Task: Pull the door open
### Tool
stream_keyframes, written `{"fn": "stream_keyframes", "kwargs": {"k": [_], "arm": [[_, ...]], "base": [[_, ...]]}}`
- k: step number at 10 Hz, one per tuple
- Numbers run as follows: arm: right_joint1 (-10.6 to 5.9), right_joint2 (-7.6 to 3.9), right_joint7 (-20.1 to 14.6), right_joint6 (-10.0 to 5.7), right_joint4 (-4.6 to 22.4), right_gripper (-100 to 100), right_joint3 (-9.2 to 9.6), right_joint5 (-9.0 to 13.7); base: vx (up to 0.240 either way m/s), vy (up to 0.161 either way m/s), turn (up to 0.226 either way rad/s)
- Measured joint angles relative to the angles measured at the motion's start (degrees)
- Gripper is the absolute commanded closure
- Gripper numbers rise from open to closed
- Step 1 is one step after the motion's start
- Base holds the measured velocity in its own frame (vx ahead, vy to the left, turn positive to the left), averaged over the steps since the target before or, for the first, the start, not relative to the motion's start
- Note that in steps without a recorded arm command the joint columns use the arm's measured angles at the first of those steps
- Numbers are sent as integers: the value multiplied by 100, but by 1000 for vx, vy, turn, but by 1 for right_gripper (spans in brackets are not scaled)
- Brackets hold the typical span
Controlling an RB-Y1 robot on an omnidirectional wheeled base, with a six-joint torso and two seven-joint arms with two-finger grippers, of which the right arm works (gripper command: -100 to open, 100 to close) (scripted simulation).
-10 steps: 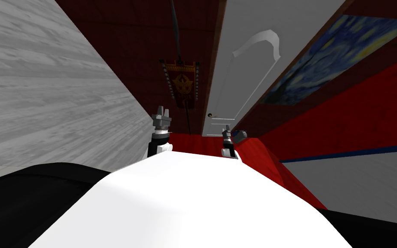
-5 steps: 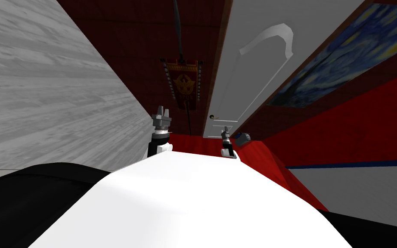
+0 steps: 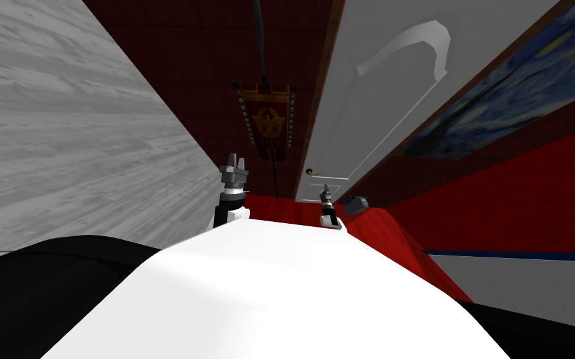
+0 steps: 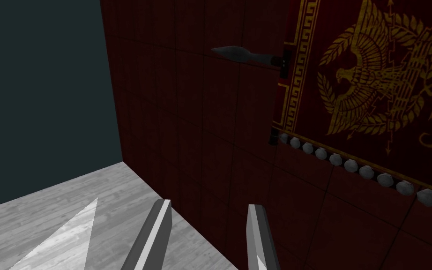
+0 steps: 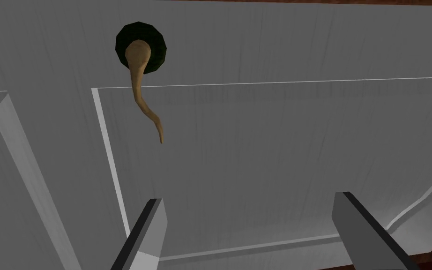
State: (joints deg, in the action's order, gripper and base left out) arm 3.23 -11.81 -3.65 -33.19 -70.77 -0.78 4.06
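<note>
Looking along your right end effector [image 5: 251, 199], you find its fingers standing wide apart with nothing between them, pointed straight at the pale grey door [image 5: 280, 150]. The handle [image 5: 141, 93] (a tan, curved lever on a dark green round plate) lies ahead of the end effector. It is off to one side, past the tip of one finger, and clear of both fingers. The lever's thin end lies over the corner of the door's recessed panel, and the gap between the fingers faces bare panel. In the head view this end effector sits near the handle, just short of the door.

Your left end effector [image 3: 233, 161] is raised well apart from the door. Its fingers are also apart, by a narrower gap, and hold nothing. Ahead of it is a dark red wall [image 4: 187, 117] with a banner [image 4: 374, 84] bearing a gold eagle, and a grey wood wall stands to its left. A blue, swirling painting [image 3: 517, 93] hangs on the wall beyond the door, further to the right of the right end effector.
</note>
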Motion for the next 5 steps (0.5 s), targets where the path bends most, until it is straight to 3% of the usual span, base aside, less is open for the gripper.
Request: {"fn": "stream_keyframes", "kwargs": {"k": [2,5], "arm": [[-129,-81,-25,-71,347,-100,3,48],[-279,-109,0,-118,748,-100,16,95]], "base": [[94,9,45],[99,8,47]]}}
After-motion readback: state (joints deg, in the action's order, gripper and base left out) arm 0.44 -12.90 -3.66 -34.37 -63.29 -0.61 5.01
